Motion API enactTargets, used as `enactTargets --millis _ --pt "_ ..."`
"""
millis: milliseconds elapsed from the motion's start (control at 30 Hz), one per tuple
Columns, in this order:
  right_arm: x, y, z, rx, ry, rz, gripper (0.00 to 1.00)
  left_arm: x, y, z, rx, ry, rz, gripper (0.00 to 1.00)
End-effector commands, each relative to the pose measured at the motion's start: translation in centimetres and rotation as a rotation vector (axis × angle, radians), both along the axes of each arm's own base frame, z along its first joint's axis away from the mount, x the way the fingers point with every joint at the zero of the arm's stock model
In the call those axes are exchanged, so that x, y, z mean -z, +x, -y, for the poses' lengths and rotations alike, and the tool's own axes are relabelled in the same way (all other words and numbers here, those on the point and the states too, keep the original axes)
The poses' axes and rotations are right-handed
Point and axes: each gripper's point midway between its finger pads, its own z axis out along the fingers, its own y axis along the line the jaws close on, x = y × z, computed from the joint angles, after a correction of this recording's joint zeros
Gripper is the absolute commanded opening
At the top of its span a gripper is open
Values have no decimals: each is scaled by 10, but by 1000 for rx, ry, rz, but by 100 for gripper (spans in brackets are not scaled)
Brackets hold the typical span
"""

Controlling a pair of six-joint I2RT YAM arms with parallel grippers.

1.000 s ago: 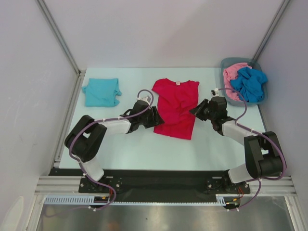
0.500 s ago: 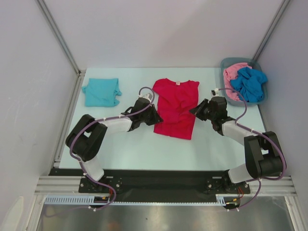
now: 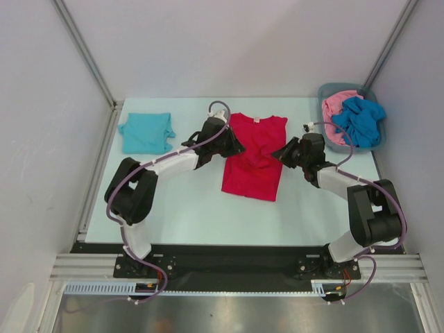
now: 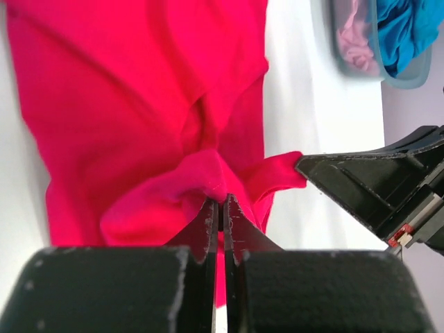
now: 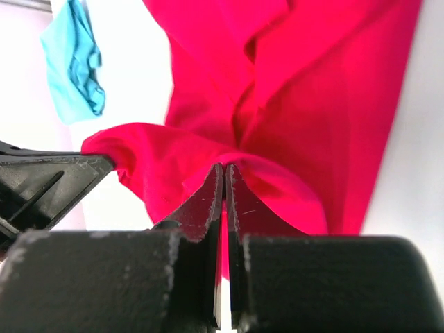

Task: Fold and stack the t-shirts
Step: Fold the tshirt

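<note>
The bright red t-shirt (image 3: 253, 163) lies in the middle of the table, collar at the far end. My left gripper (image 3: 236, 147) is shut on a pinched fold of its left edge (image 4: 201, 182). My right gripper (image 3: 278, 154) is shut on a fold of its right edge (image 5: 270, 182). Both folds stand lifted off the table and the two grippers face each other across the shirt. A light teal t-shirt (image 3: 146, 132) lies folded at the far left. Pink (image 3: 334, 111) and deeper blue (image 3: 361, 119) shirts sit crumpled in the bin.
The grey plastic bin (image 3: 322, 97) stands at the far right corner, close behind my right arm. White walls and metal posts close in the table (image 3: 187, 208) on three sides. Bare table shows in front of the red shirt.
My left gripper closed on the red shirt's left edge, then moved away from the bases and to the right, drawing that side inward. The right gripper stayed shut and shifted slightly.
</note>
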Motion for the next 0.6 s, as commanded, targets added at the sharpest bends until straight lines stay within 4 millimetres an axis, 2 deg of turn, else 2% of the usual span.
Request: enactTargets --millis 0,33,67,333,400,433,467,533,567 --pt "-34 29 -5 2 33 96 0 -6 16 7 8 33 20 0" --pt "-34 33 -3 8 33 97 0 -12 22 9 8 28 32 0" --pt "-30 36 -2 10 30 88 0 -11 24 9 3 31 29 0" --pt "-35 55 7 41 33 98 0 6 45 -3 -31 53 9 1" --pt "-33 54 8 52 26 97 0 8 48 -6 -40 64 7 14" --pt "-31 53 9 55 25 94 0 7 52 -9 -49 70 14 25" --pt "-32 53 9 55 24 102 12 10 54 -10 -51 76 12 48" --pt "-26 50 12 67 7 95 27 11 58 -16 -76 101 16 72" --pt "-25 49 11 65 3 97 34 11 59 -17 -78 110 20 90"
